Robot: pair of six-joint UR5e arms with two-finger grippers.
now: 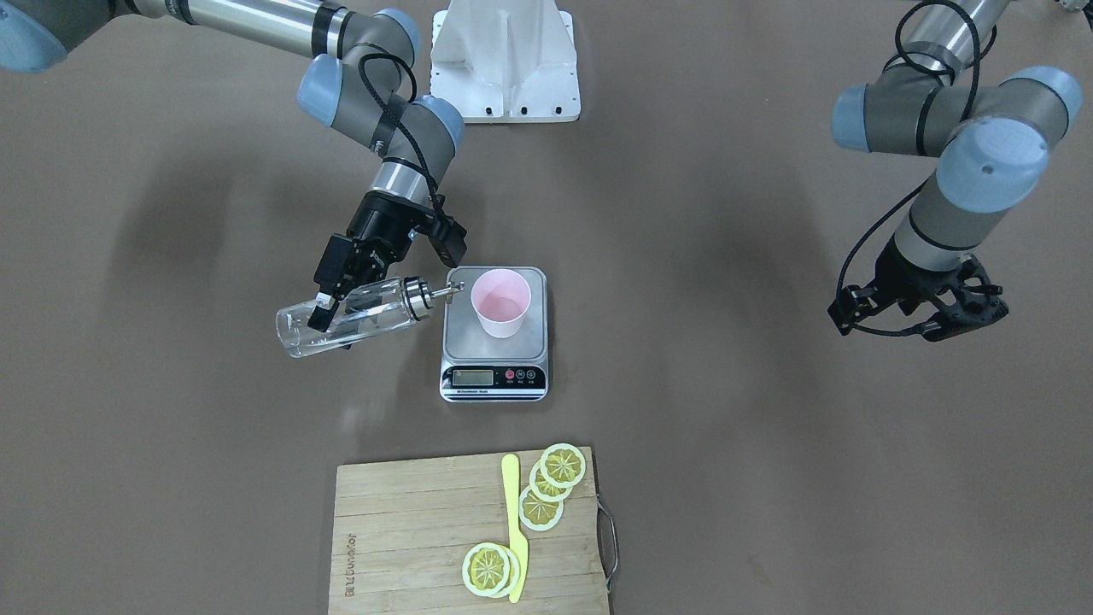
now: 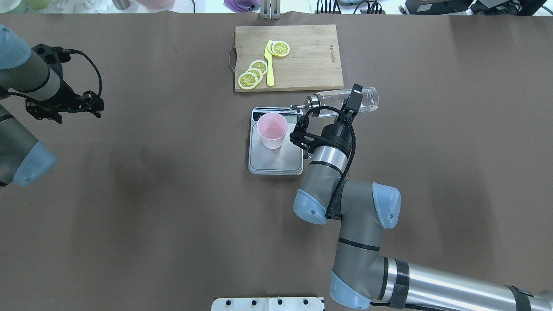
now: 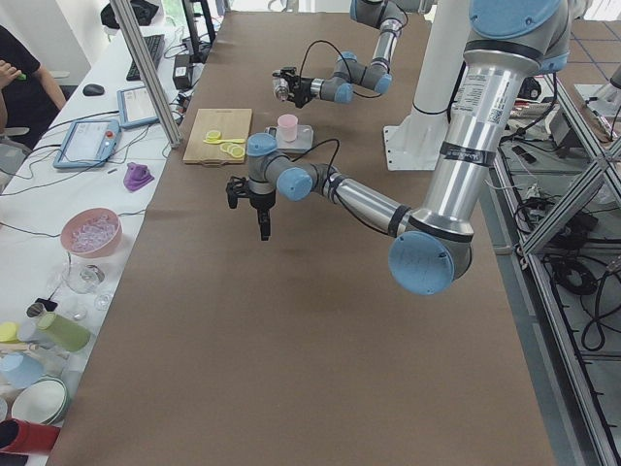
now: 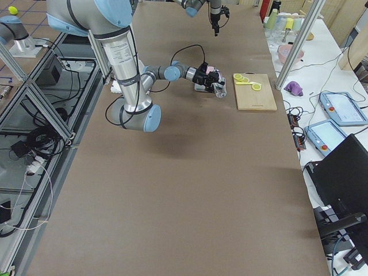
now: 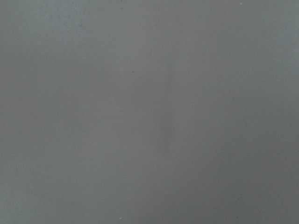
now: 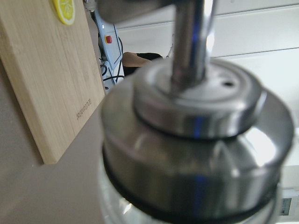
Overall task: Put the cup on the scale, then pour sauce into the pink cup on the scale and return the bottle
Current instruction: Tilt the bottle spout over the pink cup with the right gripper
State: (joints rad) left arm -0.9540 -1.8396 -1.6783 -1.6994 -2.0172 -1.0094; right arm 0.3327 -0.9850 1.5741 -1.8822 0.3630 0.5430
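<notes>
The brown-covered table [image 1: 768,427] carries a bamboo cutting board [image 1: 410,530] at its edge; nearer the middle sits the flat steel-topped kitchen scale [image 1: 465,337]. The small clear glass bottle [image 1: 376,312] lies almost level beside it, clamped by the right gripper [image 1: 331,329], with its metal spout just short of the pale pink tapered cup [image 1: 501,303] (upright on the platform). The left gripper [image 1: 931,316] hangs well apart and holds nothing; its jaws stand fully open.
</notes>
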